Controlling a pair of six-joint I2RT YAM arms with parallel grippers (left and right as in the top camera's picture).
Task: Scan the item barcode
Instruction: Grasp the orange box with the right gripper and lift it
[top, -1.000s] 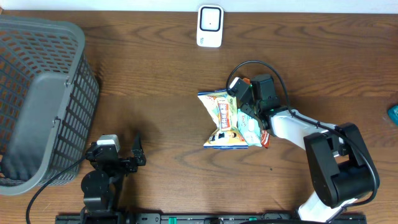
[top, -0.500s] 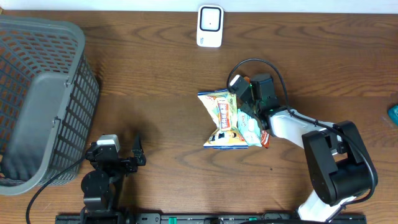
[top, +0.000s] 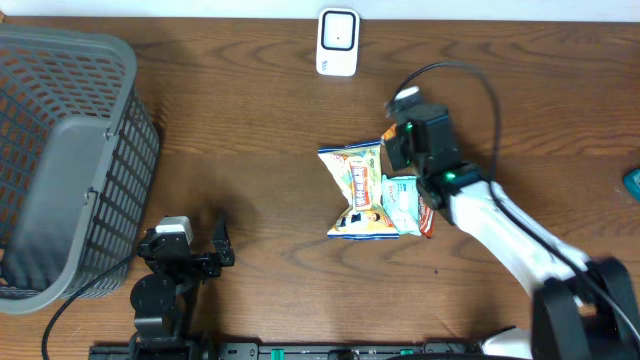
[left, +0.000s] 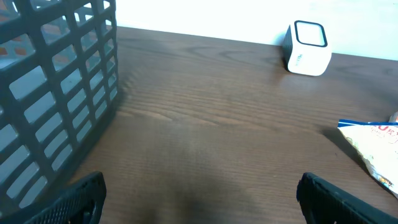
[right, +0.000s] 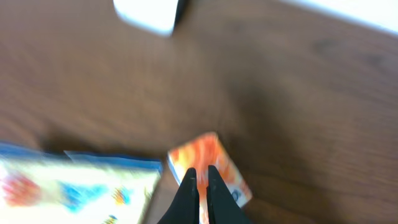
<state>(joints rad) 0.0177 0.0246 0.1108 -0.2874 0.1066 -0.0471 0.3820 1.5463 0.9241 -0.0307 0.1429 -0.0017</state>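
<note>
Wood table (top: 250, 130), light crinkly snack bags (top: 358, 190): I'd grab a sealed edge. Right gripper (right: 199, 180) is clamped shut at their 1 o'clock, maybe pinching one; left gripper (left: 200, 193) gapes.

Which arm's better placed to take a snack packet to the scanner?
Right. Its gripper is at the snack packets, jaws shut, scanner just beyond. Left gripper sits open by the basket.

1. bare table (top: 250, 150) runs wide between the basket (top: 60, 160) and the snack packets (top: 365, 190).
2. the scanner (top: 338, 42) stands well apart from the packets, bare wood between.
3. the right arm (top: 500, 225) blocks the packets' right side.
</note>
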